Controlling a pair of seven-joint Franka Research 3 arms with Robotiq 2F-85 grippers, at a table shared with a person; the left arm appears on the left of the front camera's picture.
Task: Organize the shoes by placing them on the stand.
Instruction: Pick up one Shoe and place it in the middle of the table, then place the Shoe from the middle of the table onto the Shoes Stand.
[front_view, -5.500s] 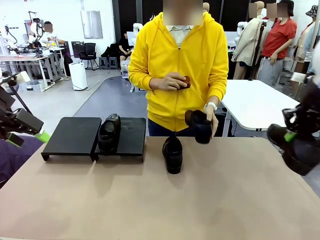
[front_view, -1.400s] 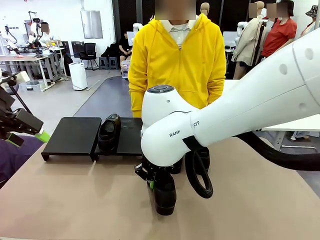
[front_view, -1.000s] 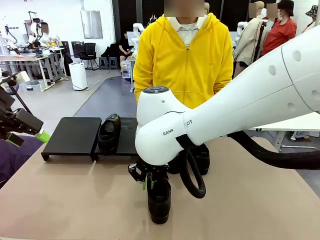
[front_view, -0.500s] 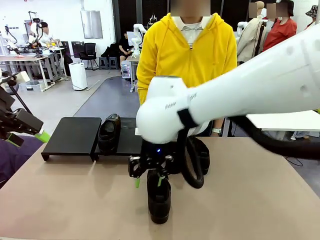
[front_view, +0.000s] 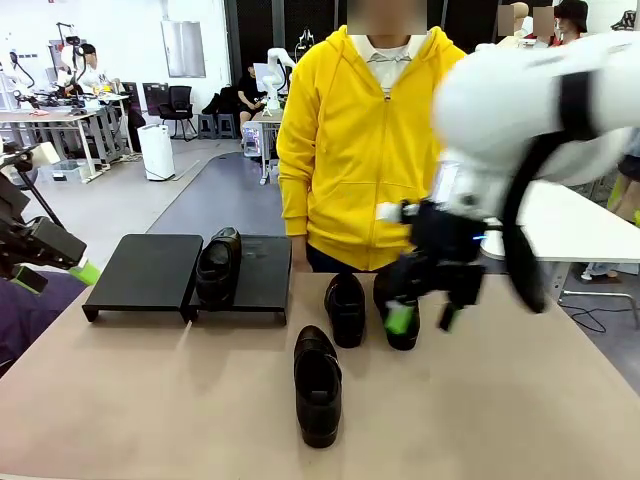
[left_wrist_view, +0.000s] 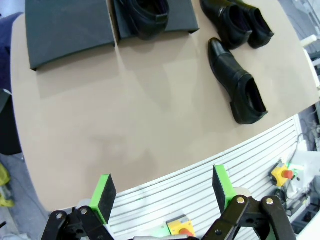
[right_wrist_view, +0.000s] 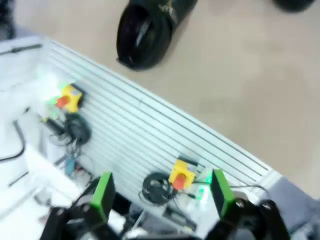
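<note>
While one loafer (front_view: 218, 266) sat on the stand (front_view: 148, 268) and a near loafer (front_view: 318, 386) lay on the bench (front_view: 140, 400), our left claw (left_wrist_view: 162, 181) and right claw (right_wrist_view: 161, 191) hung apart, empty.

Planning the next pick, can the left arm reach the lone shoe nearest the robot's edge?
Probably yes: the left claw hangs open beside the table, with nothing standing between it and that shoe.

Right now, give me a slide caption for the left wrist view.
Open left gripper overlooks the table: one shoe on the stand, a shoe pair and a lone shoe off it.
</note>
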